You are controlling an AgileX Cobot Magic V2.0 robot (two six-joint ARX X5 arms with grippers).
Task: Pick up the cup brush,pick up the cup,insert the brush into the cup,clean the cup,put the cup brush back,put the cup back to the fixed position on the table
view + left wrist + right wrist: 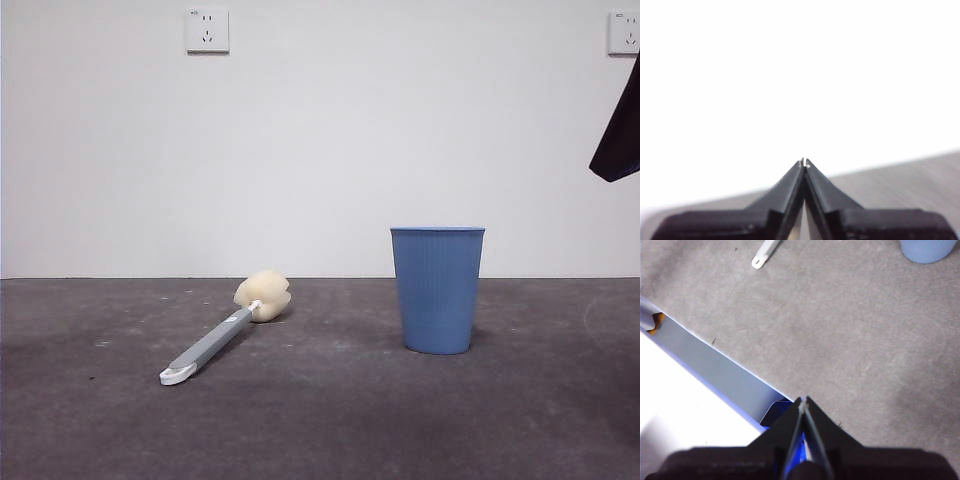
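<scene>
- While both hands are hanging clear of the work, the left hand (804, 162) is showing its jaws pressed together on nothing, facing a blank wall; the right hand (804, 400) is likewise closed and empty, above bare surface (865, 350).
- The first step, taking the cup brush (215, 340), looks unstarted: opening wide, then closing across the grey handle mid-length, should be keeping it level.
- The brush is lying flat, well apart from the upright blue cup (437, 288).
- The dark arm tip (618, 140) is entering at a top corner; it is the right arm.
- The right wrist view is cutting off the cup and most of the brush.
</scene>
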